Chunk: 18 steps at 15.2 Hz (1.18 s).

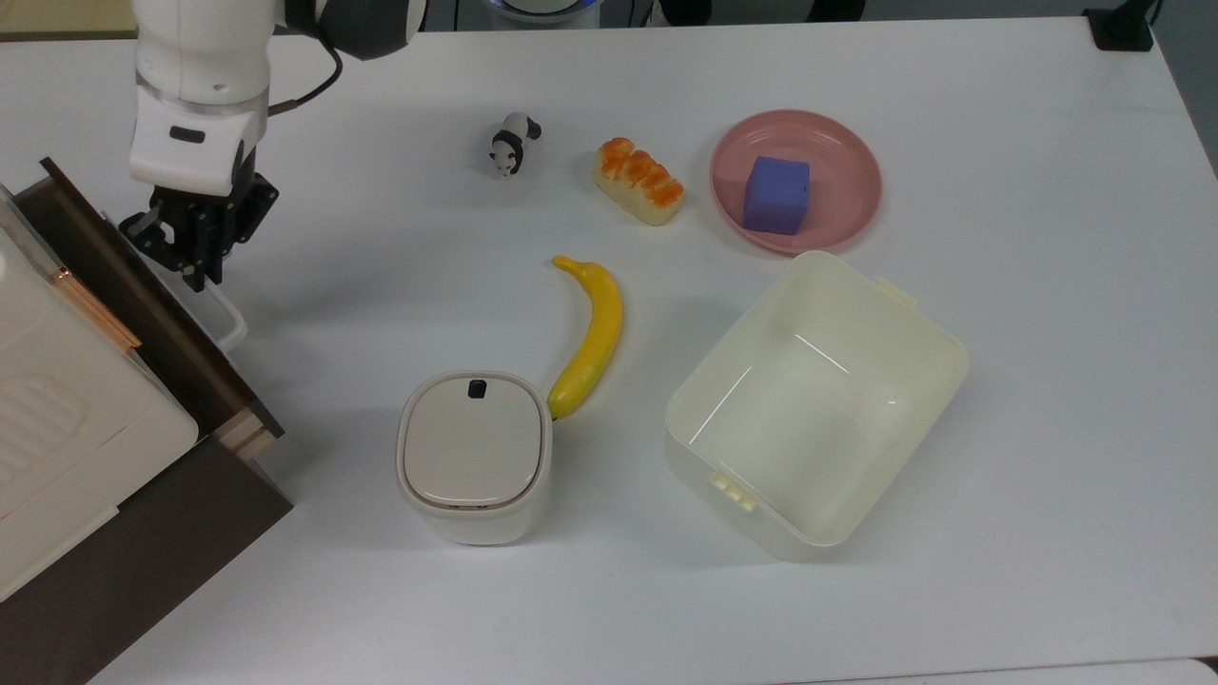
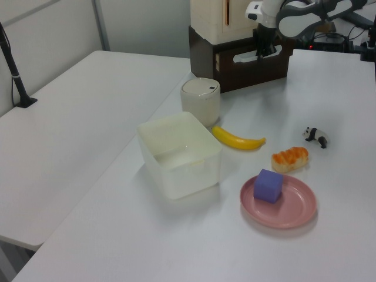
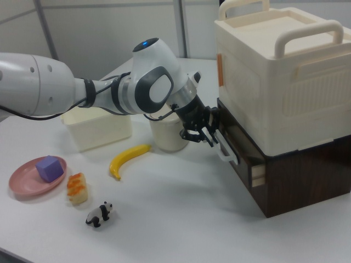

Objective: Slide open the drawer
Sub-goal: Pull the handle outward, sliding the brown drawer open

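The drawer (image 1: 157,304) has a dark brown front panel and a white loop handle (image 1: 228,319). It sits at the top view's left edge, pulled partway out of a dark brown cabinet (image 1: 143,561). Its light plywood side (image 3: 258,174) shows in the right view. My gripper (image 1: 195,262) points down at the upper end of the handle and is shut on it. In the left view the gripper (image 2: 262,51) hangs in front of the drawer front (image 2: 249,59). The right view has the gripper (image 3: 211,137) clamped on the handle (image 3: 227,154).
A cream ribbed appliance (image 1: 57,400) rests on the cabinet. In front of it stand a small lidded bin (image 1: 473,455), a banana (image 1: 592,335) and a cream open box (image 1: 814,400). Farther off are a pink plate (image 1: 837,143) with a purple cube (image 1: 775,194), a bread piece (image 1: 638,181) and a toy panda (image 1: 514,143).
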Tool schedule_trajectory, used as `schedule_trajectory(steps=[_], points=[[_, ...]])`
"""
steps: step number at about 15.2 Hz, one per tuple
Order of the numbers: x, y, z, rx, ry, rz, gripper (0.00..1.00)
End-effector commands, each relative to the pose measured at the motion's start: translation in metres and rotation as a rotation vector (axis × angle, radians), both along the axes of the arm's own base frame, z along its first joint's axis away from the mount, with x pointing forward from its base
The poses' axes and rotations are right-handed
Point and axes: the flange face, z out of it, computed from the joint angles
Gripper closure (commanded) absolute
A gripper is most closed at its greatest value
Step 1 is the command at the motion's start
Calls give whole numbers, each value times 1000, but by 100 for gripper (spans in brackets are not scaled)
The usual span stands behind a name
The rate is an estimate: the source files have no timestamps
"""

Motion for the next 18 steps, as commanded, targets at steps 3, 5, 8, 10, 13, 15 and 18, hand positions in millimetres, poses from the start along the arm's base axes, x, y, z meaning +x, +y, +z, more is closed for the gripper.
schedule_trajectory(steps=[3, 5, 8, 10, 13, 15, 18], points=[[-24, 52, -7, 17, 19, 56, 100], [-29, 58, -5, 19, 23, 63, 100], [-36, 62, 2, 22, 20, 61, 100], [-36, 75, 2, 30, 15, 58, 100], [-36, 77, 0, 35, 25, 46, 95], [-36, 77, 0, 37, 26, 42, 62], [-34, 77, 1, 43, 23, 35, 4]])
